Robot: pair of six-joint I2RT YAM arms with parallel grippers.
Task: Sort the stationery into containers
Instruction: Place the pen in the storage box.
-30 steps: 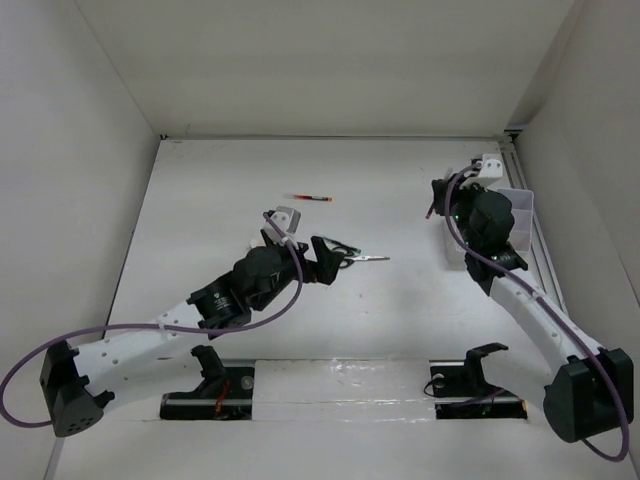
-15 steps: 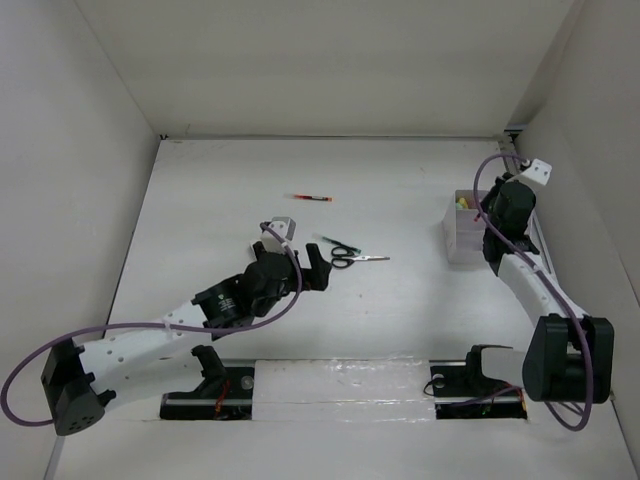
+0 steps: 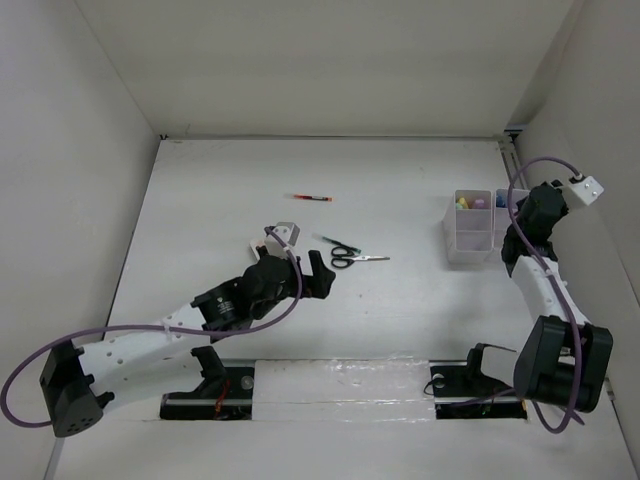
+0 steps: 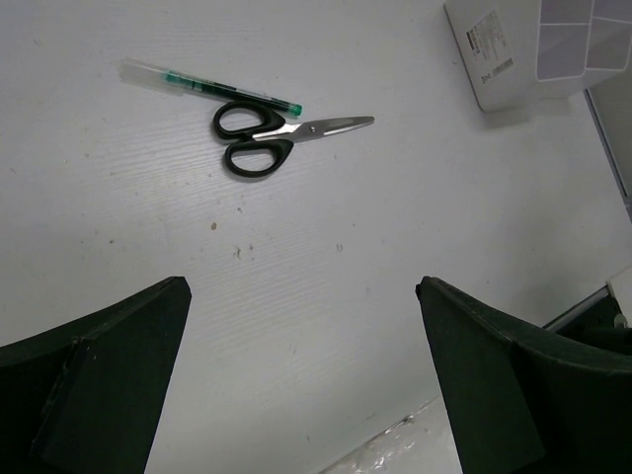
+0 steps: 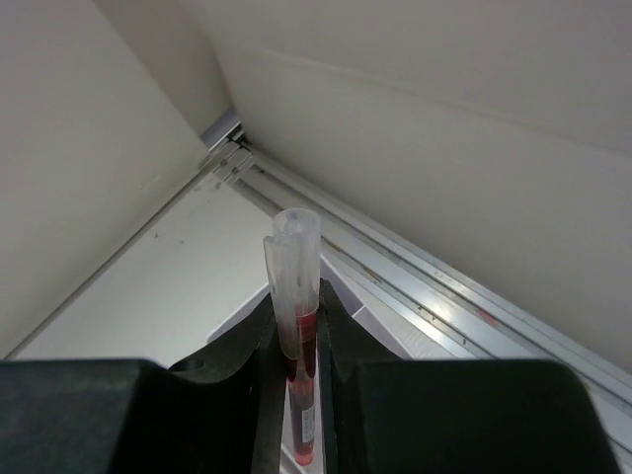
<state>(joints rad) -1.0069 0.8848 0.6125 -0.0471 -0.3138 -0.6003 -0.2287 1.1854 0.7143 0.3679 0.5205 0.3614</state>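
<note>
Black-handled scissors (image 3: 350, 259) (image 4: 262, 138) lie on the white table with a green pen (image 3: 334, 243) (image 4: 209, 87) touching their handles. A thin red pen (image 3: 308, 198) lies farther back. My left gripper (image 3: 316, 276) (image 4: 301, 288) hovers open just short of the scissors, with nothing between its fingers. The white containers (image 3: 469, 238) (image 4: 494, 79) stand at the right, with yellow and pink items inside. My right gripper (image 3: 528, 216) (image 5: 296, 308) is raised at their right side, shut on a clear-capped red pen (image 5: 294, 252) that stands upright between the fingers.
A metal rail (image 3: 512, 165) (image 5: 425, 296) runs along the table's right edge beside the bins. White walls close in the back and both sides. One bin wall carries a printed label (image 4: 489, 44).
My right arm has swung from over the bins to their right side, still gripping the red pen. My left gripper has drawn back a little from the scissors, staying open.
</note>
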